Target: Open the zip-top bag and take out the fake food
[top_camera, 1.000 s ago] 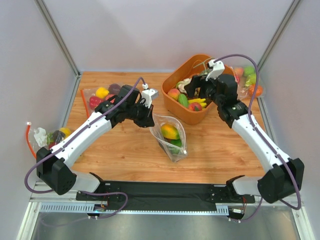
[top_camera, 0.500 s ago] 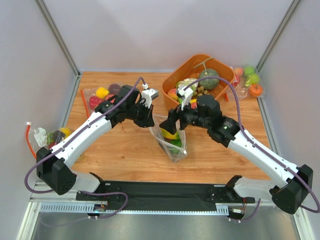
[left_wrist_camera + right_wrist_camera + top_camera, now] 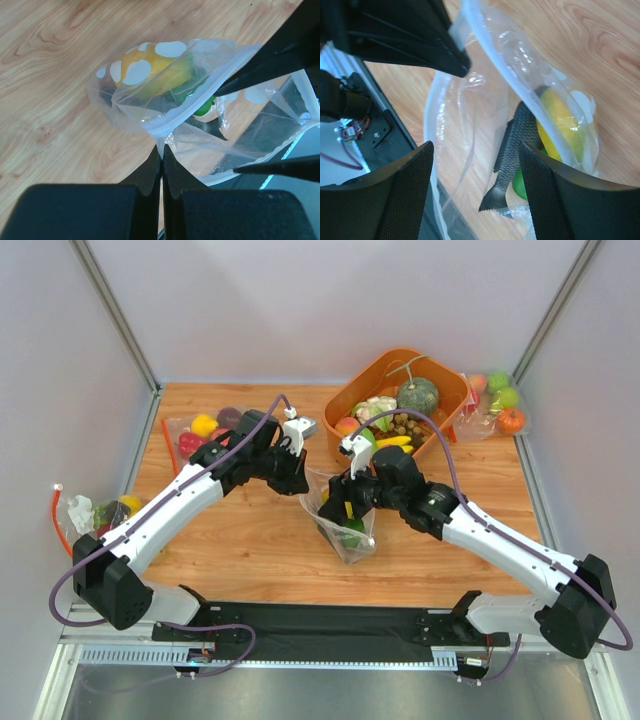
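Fingers of the left gripper (image 3: pixel 300 480) sit pressed together on the far-left rim of the zip-top bag (image 3: pixel 350 538), seen from the top camera, with the bag lying mid-table (image 3: pixel 250 540) just near of the orange tub (image 3: pixel 455 410). The right gripper (image 3: pixel 340 508) hangs over the bag's mouth, covering most of what is inside. From the left wrist, the left gripper (image 3: pixel 161 150) is clamped on the bag's (image 3: pixel 150 117) thin edge strip, no gap between its jaws; the mango (image 3: pixel 155 70) and a green piece (image 3: pixel 202 106) lie inside, and the right gripper (image 3: pixel 227 131) stands wide apart, one dark finger pointing at the mouth, the other on the bag's other side. From the right wrist, the right gripper (image 3: pixel 475 195) is spread wide, holding nothing, the open bag (image 3: pixel 520 60) between its fingers; the mango (image 3: pixel 565 125) rests inside against the wood, and the left gripper (image 3: pixel 457 60) pinches the rim at the upper left.
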`<state>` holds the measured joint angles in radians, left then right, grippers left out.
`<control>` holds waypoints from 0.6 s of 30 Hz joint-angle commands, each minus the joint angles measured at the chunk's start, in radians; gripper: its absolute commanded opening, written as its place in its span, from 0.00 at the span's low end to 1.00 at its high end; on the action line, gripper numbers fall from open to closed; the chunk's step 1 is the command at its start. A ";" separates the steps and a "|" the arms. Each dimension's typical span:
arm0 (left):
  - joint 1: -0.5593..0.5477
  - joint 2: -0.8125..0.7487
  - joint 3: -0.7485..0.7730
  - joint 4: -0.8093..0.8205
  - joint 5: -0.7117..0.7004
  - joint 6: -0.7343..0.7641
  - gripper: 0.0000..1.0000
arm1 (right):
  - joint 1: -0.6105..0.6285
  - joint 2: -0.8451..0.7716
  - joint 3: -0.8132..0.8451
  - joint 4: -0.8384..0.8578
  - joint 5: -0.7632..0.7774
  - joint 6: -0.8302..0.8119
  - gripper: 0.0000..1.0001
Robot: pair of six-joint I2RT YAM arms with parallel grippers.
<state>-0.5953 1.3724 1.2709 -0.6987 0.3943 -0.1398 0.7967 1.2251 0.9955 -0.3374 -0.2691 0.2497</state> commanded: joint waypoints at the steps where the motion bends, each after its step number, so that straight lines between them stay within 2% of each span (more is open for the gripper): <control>1: -0.003 -0.006 0.039 -0.001 0.012 0.014 0.00 | 0.002 0.014 0.008 -0.009 0.105 0.043 0.70; 6: -0.003 -0.007 0.041 -0.002 0.021 0.013 0.00 | 0.001 0.046 0.008 -0.026 0.208 0.033 0.70; 12: -0.003 -0.003 0.042 -0.002 0.026 0.013 0.00 | 0.016 0.119 0.022 -0.031 0.199 -0.027 0.70; 18: -0.003 0.008 0.042 -0.002 0.044 0.013 0.00 | 0.029 0.189 0.052 -0.022 0.252 -0.075 0.71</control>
<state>-0.5953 1.3743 1.2709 -0.6991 0.4137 -0.1394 0.8215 1.3857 1.0012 -0.3626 -0.0658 0.2222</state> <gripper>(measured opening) 0.007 0.707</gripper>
